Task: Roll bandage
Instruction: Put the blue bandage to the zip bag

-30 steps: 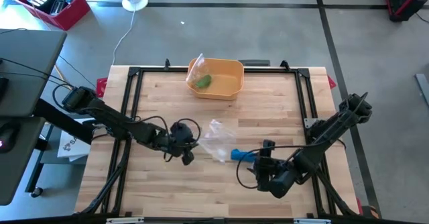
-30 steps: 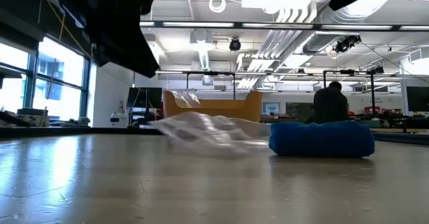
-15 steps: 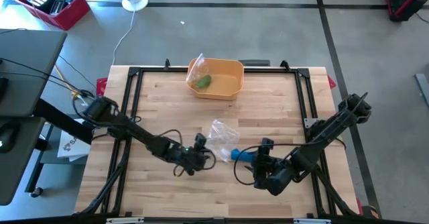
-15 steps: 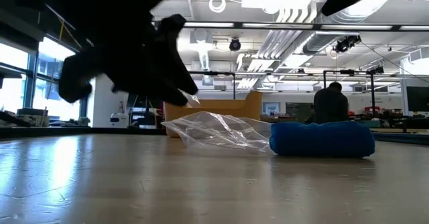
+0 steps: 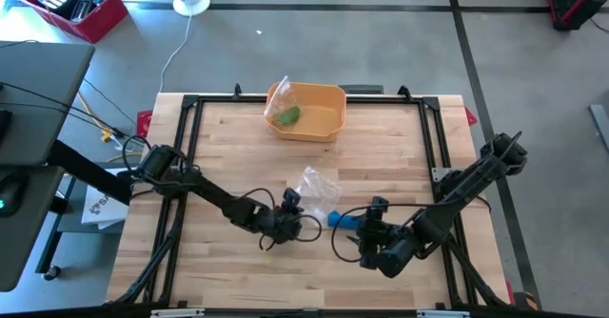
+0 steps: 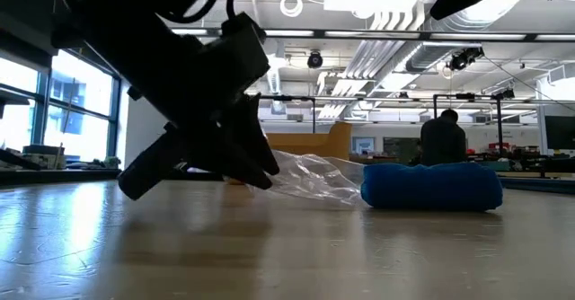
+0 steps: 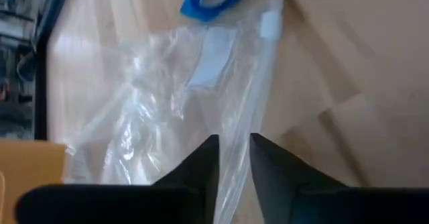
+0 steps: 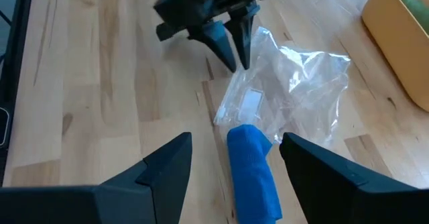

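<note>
The bandage, a blue roll (image 5: 341, 220) (image 8: 253, 167), lies on its side on the wooden table. Against its far-left side rests a crumpled clear plastic bag (image 5: 314, 189) (image 7: 154, 96). My left gripper (image 5: 295, 215) (image 7: 233, 158) is low at the bag's near-left edge, slanting down. Its fingers are slightly apart, one on either side of the bag's zip edge (image 7: 249, 83). My right gripper (image 5: 366, 237) (image 8: 234, 140) hangs open above the table, just right of the roll, touching nothing. My left gripper's fingertips (image 8: 236, 56) stand on either side of the bag's zip edge (image 7: 234, 150), slanting down from the table's left. Whether they touch the plastic I cannot tell. The bag lies on the table.
An orange bin (image 5: 328, 123) at the far middle holds a green thing (image 5: 288, 116). A black frame (image 5: 190, 147) runs along the table's edges. Bare wood lies along the near edge and to the left. In the room beyond the table sits a person (image 6: 443, 138).
My left gripper has sunk toward the table and gone right toward the bag, rolling its wrist on the way. The bag has shifted and now stands a little more bunched up beside the roll. The roll has stayed where it was.
</note>
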Robot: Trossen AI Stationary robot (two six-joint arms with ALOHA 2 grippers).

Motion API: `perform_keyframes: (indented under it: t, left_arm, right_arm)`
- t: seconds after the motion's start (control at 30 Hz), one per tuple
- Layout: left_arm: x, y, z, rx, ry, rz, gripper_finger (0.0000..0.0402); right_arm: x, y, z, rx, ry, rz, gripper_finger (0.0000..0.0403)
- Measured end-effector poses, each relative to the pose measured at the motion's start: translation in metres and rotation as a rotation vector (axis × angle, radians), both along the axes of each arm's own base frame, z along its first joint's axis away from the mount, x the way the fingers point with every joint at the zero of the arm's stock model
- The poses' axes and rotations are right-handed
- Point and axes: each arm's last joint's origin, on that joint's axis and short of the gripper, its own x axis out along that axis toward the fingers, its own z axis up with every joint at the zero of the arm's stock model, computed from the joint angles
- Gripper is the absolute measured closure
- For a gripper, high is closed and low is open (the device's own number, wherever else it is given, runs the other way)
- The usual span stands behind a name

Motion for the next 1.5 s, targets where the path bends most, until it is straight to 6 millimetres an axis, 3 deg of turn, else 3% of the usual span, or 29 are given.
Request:
perform_keyframes:
  t: [0.23,0.43,0.57,0.77,0.87,1.17,1.5]
  left_arm:
    - [0.003,0.009,0.002,0.004,-0.038,0.088,0.0397]
    - [0.011,-0.009,0.028,0.033,-0.146,0.246,0.0400]
    - [0.018,-0.025,0.053,-0.116,-0.196,0.343,0.0401]
    - [0.028,-0.043,0.077,-0.501,-0.201,0.403,0.0401]
    - [0.029,-0.046,0.079,-0.585,-0.219,0.435,0.0401]
    - [0.032,-0.048,0.082,-0.669,-0.280,0.472,0.0401]
    - [0.025,-0.050,0.109,-0.730,-0.328,0.437,0.0401]
  right_arm:
    - [0.000,0.000,0.000,0.004,-0.006,0.000,0.0176]
    - [0.004,0.004,0.002,0.013,-0.040,0.026,0.0176]
    - [0.020,0.018,-0.008,-0.040,-0.048,0.205,0.0176]
    - [0.053,0.033,-0.041,-0.254,-0.068,0.442,0.0176]
    - [0.059,0.030,-0.047,-0.331,-0.062,0.447,0.0176]
    - [0.067,0.016,-0.051,-0.353,0.009,0.491,0.0176]
    - [0.066,0.003,-0.057,-0.418,0.103,0.460,0.0176]
